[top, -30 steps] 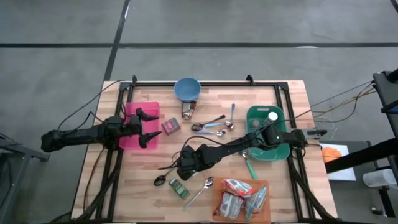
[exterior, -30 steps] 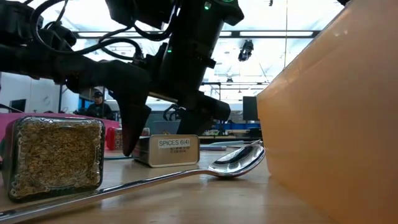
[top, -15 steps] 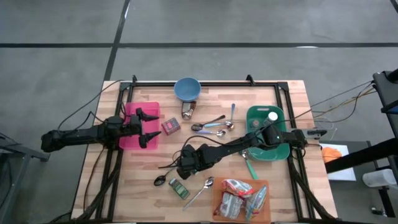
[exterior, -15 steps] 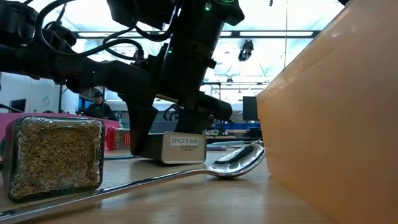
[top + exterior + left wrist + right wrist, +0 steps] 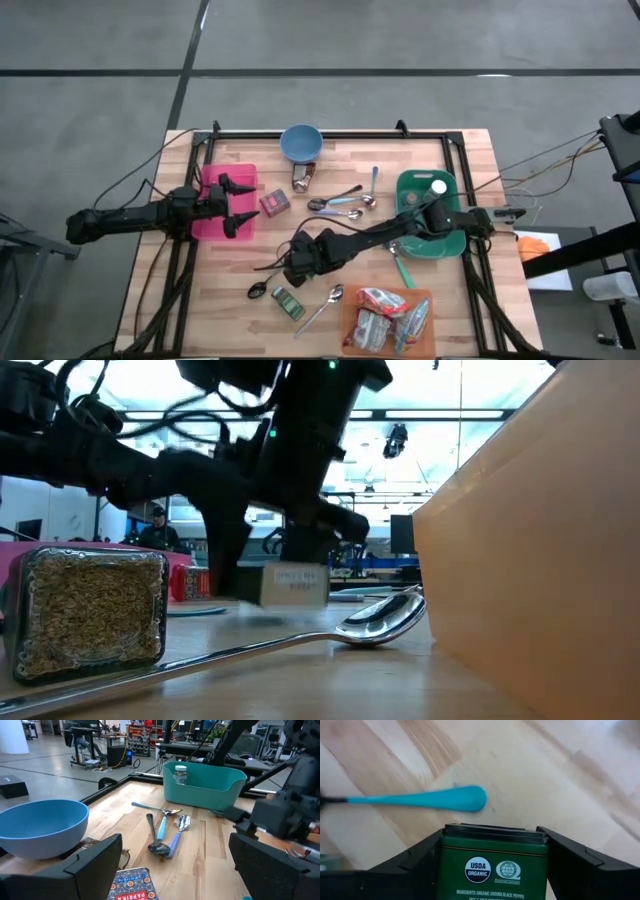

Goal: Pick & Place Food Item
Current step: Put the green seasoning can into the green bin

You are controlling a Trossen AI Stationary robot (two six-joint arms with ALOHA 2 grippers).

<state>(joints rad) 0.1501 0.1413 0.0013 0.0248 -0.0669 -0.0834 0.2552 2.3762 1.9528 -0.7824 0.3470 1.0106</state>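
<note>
Green spice tin (image 5: 492, 865), near the middle of the table (image 5: 440, 160), sitting clamped between the right gripper (image 5: 296, 262) fingers and just lifting off the wood, so picking underway, placing yet to come. Lying on its side, long axis roughly level, label facing the wrist. Left gripper (image 5: 232, 207) waiting wide open over the pink tray (image 5: 210, 222) near the left edge.

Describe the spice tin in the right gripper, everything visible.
The green spice tin is a small rectangular metal-looking box with a dark lid rim. Its face carries a USDA Organic seal and an ingredients line naming ground black pepper; the low view shows a pale label on another side. It sits between the right gripper's fingers, one on each side. In the low view it appears raised off the wooden table. A teal utensil handle lies on the wood beyond it.
</note>
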